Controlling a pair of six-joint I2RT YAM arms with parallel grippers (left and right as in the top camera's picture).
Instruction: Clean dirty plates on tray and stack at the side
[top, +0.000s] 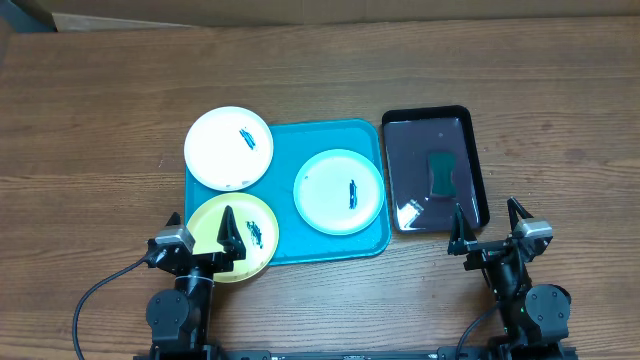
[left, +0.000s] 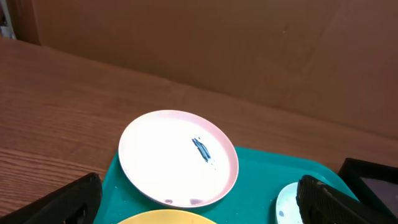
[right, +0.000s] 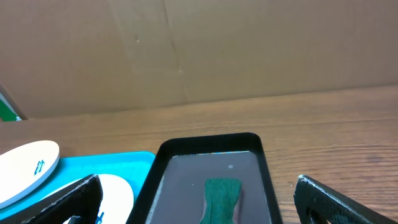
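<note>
The teal tray (top: 283, 141) lies mid-table. A white plate (top: 228, 148) with a dark smear overlaps its far left corner; it also shows in the left wrist view (left: 177, 158). A mint-green plate (top: 338, 191) with a smear lies on the tray's right half. A yellow plate (top: 236, 236) with a smear overlaps the tray's near left corner. My left gripper (top: 203, 227) is open and empty, at the yellow plate's near edge. My right gripper (top: 490, 225) is open and empty, just in front of the black tray.
A black tray (top: 478, 170) with a green sponge (top: 441, 174) in it stands right of the teal tray; the sponge also shows in the right wrist view (right: 222, 196). A cardboard wall (left: 249, 43) runs along the table's far edge.
</note>
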